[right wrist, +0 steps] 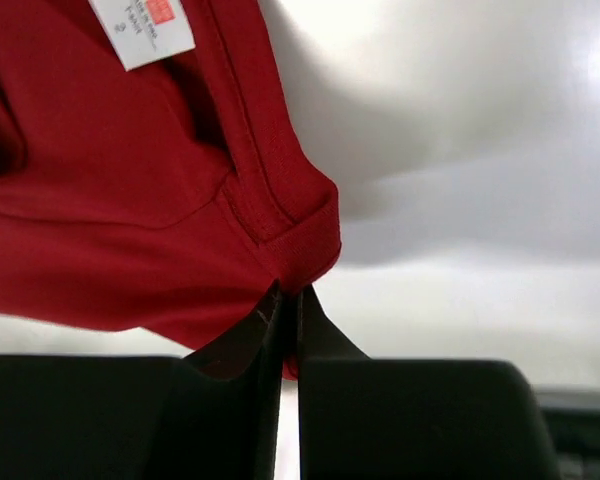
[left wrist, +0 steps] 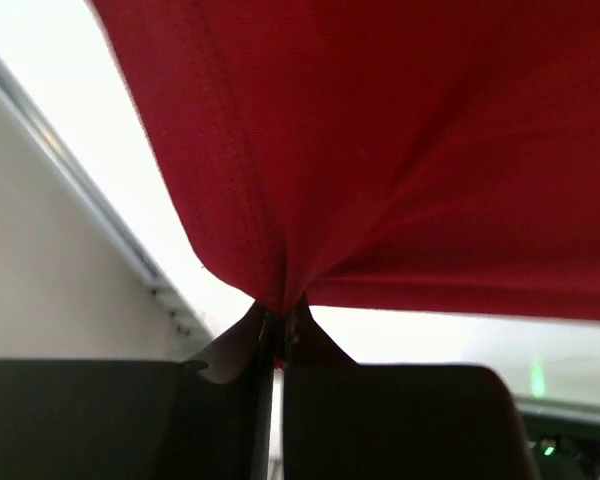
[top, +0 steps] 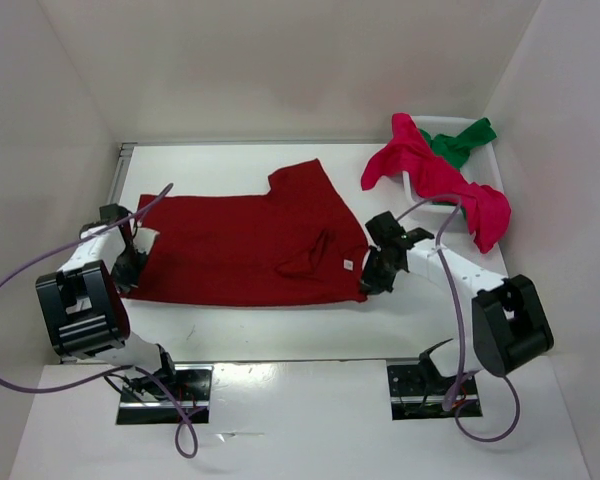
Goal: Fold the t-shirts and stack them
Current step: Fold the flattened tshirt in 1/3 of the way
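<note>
Here, 2 jaws (left, right) clamp opposite edges of the dark red shirt (top: 240,245), table (top: 280,325) showing beyond.

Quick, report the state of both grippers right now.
Left gripper: closed, pinching an edge of the dark red t-shirt.
Right gripper: closed, pinching the same shirt at its collar end.

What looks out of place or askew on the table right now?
Nothing looks damaged. The dark red shirt lies skewed, bunched near its collar, with one sleeve sticking out at the far edge. The left gripper and right gripper pinch its two ends. The crimson shirt hangs over the basket rim.
</note>
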